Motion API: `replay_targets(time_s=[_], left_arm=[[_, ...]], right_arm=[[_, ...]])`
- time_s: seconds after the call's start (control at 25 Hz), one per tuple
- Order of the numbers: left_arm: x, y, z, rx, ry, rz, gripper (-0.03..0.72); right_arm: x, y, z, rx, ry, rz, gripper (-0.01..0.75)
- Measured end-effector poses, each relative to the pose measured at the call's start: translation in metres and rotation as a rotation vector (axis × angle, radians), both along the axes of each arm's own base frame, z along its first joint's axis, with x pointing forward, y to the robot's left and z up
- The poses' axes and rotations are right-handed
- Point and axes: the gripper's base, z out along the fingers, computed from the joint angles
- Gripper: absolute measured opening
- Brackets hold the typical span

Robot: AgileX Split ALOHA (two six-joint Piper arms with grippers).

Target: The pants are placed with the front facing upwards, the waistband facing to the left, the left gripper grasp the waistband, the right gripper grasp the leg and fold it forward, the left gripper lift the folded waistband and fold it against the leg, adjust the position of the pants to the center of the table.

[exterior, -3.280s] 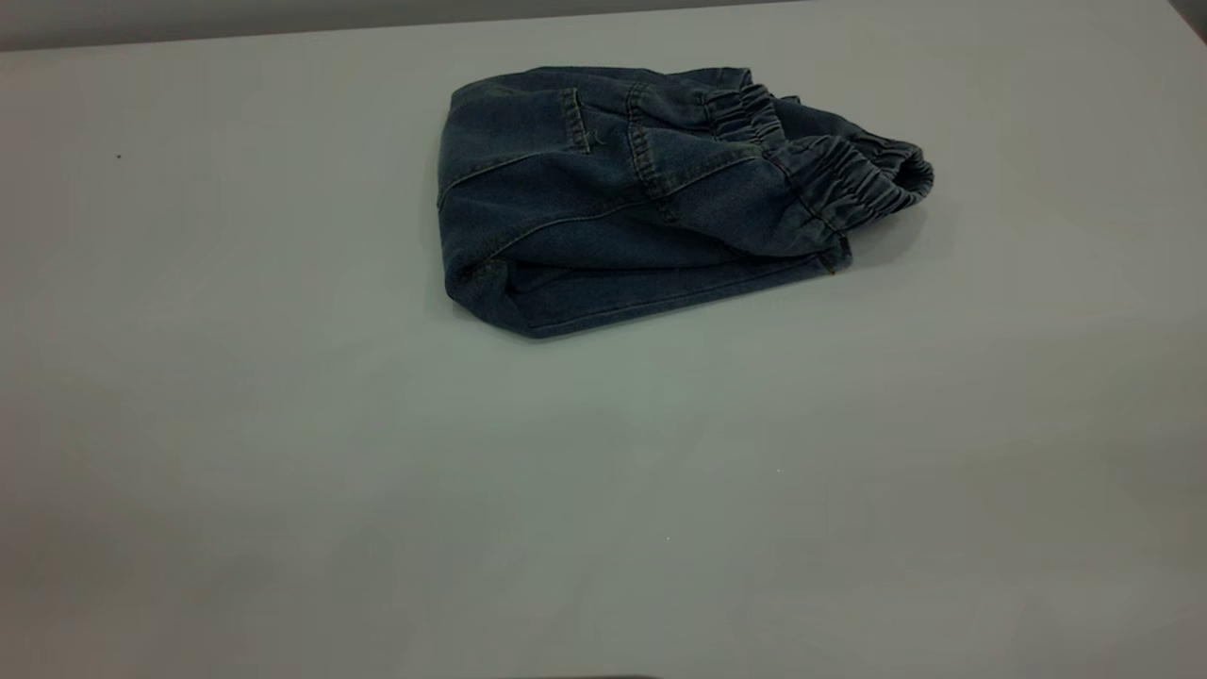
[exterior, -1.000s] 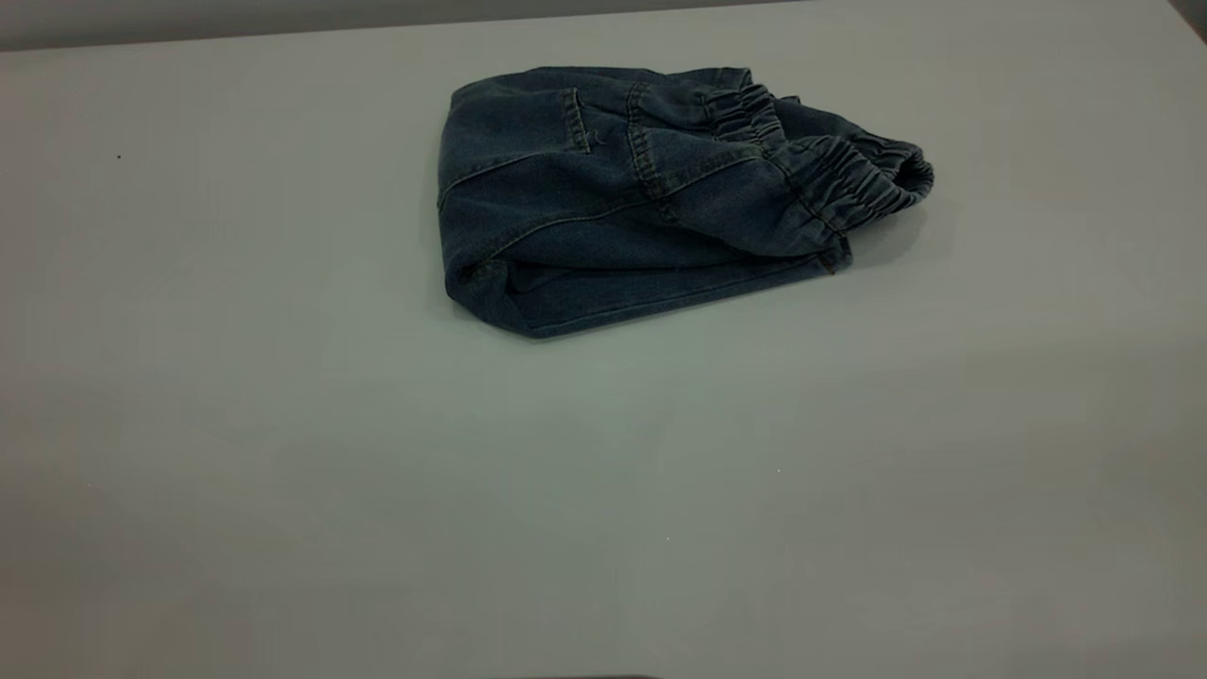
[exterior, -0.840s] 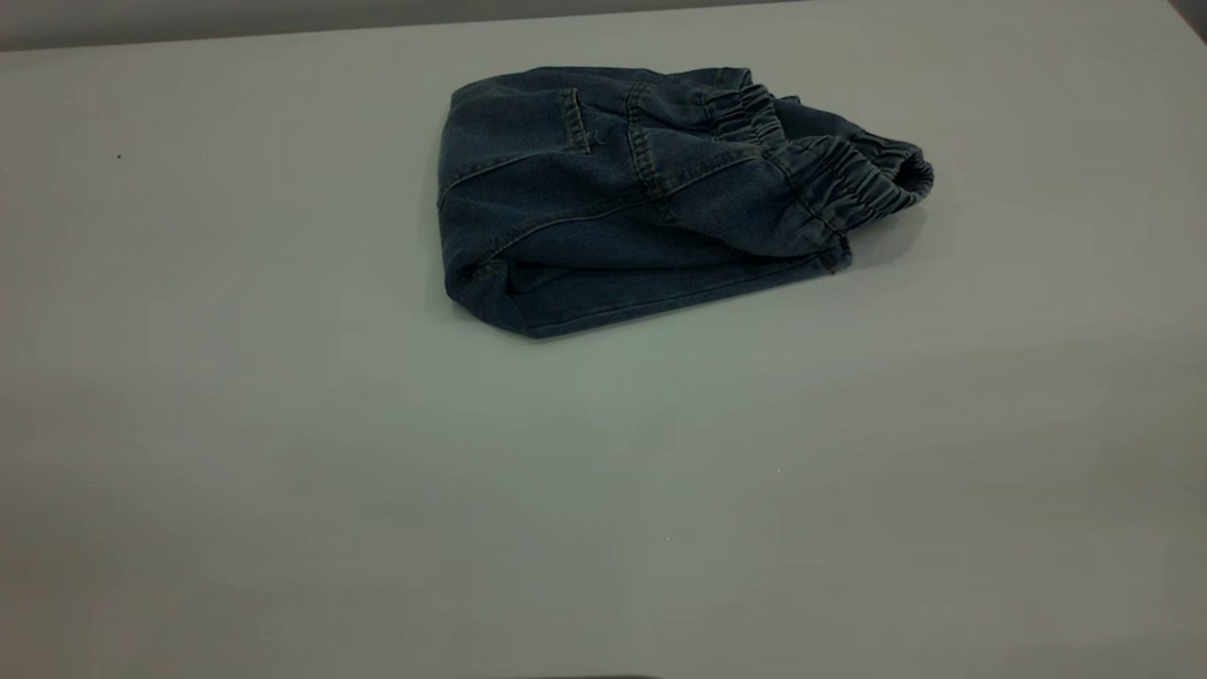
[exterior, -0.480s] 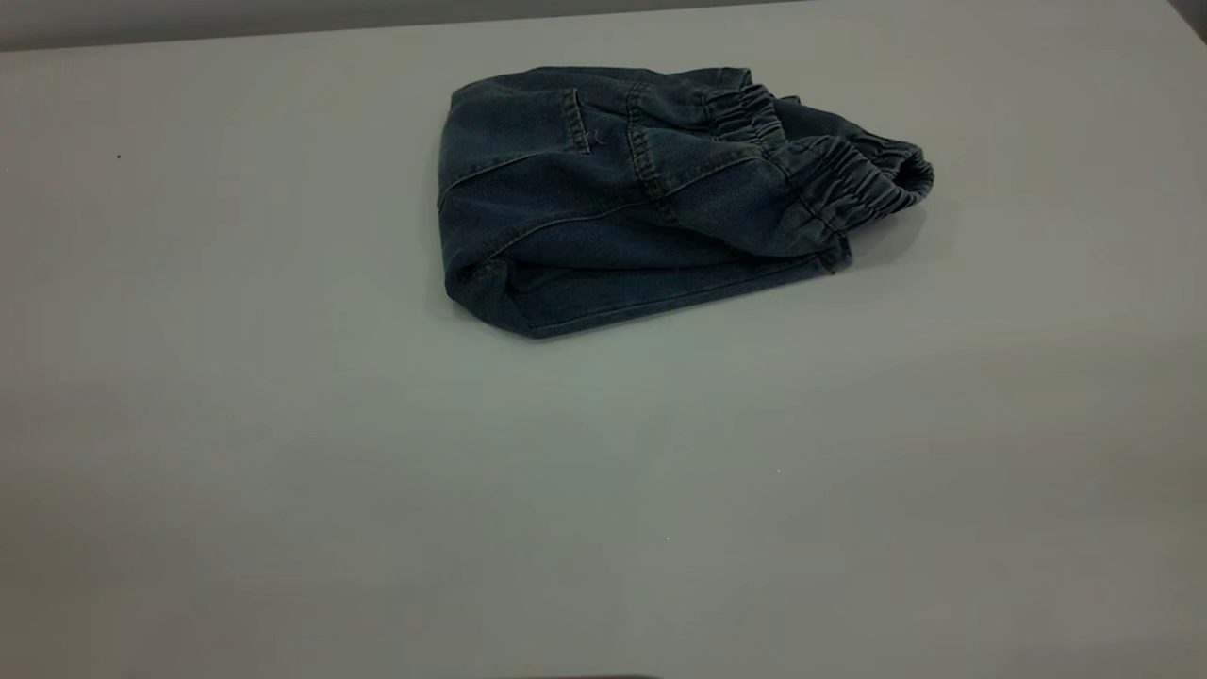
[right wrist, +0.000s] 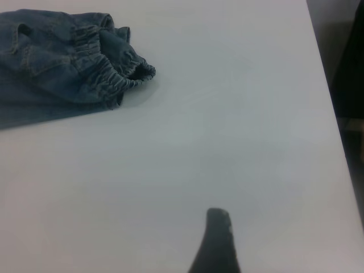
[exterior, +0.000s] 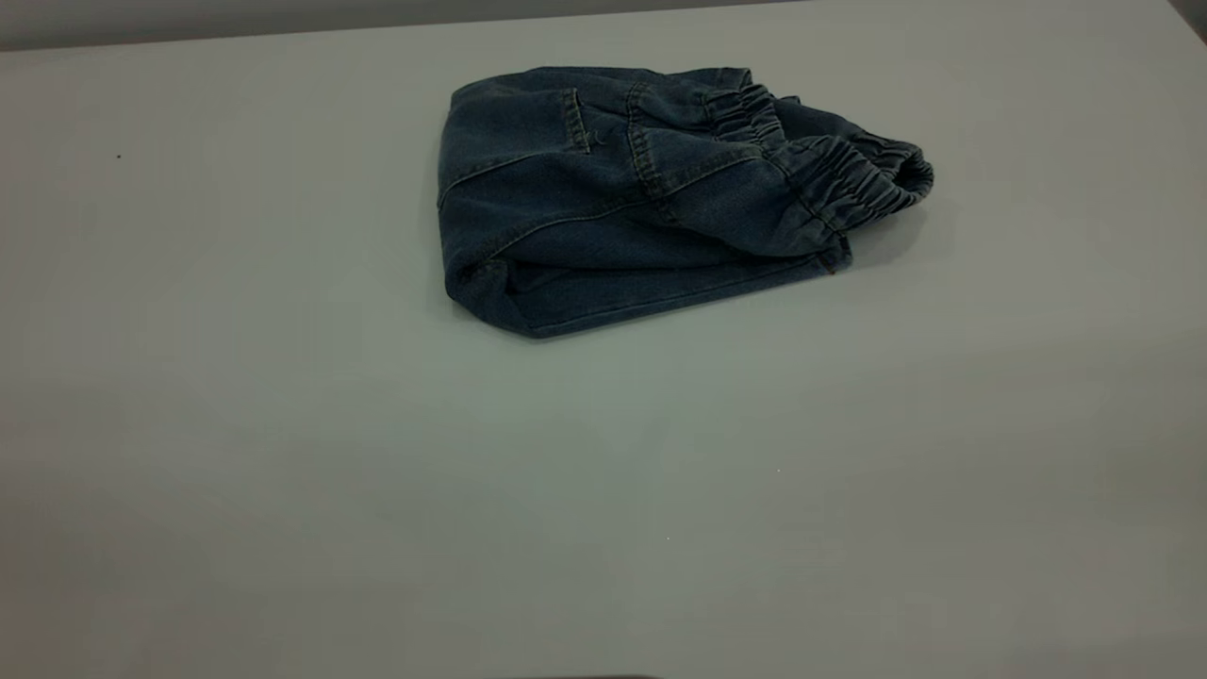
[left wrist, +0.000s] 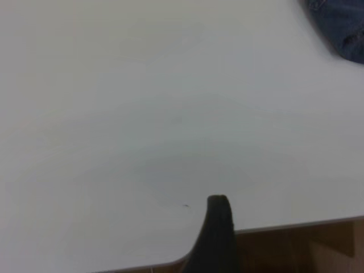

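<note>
On the far half of the tabletop (exterior: 283, 453), slightly right of centre in the exterior view, the pants (exterior: 613, 207) lie as a compact folded bundle of dark blue denim. The waistband (exterior: 853, 179) is at the bundle's right end, ruched and curled into an open loop that stands a little proud of the layers beneath. A folded edge closes the left end, and a stitched hem runs along the near side.

Handling judgement: the denim is soft and pliant but has body, so it should hold a crease yet sag if lifted from one point. The stacked layers may slide over one another if dragged. The gathered elastic is the thickest, most prominent feature and offers the surest pinch point. For a move toward the tabletop centre, a grip at the waistband end and another at the opposite folded edge should keep the layers together.

The left end effector (left wrist: 219, 239) shows only one dark finger, low over the tabletop edge, well apart from the pants; whether it is open or closed cannot be told. The right end effector (right wrist: 215, 244) likewise shows a single dark finger over bare tabletop, well apart from the waistband (right wrist: 116, 74); its state cannot be told either. Neither arm appears in the exterior view.
</note>
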Motion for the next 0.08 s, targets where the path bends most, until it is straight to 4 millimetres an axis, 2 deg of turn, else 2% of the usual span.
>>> replay_targets(time_s=[0.08], left_arm=[[0.0000,0.0000,0.0000,0.000,0.000,0.000,0.587]], right_arm=[[0.0000,0.0000,0.0000,0.000,0.000,0.000,0.514]])
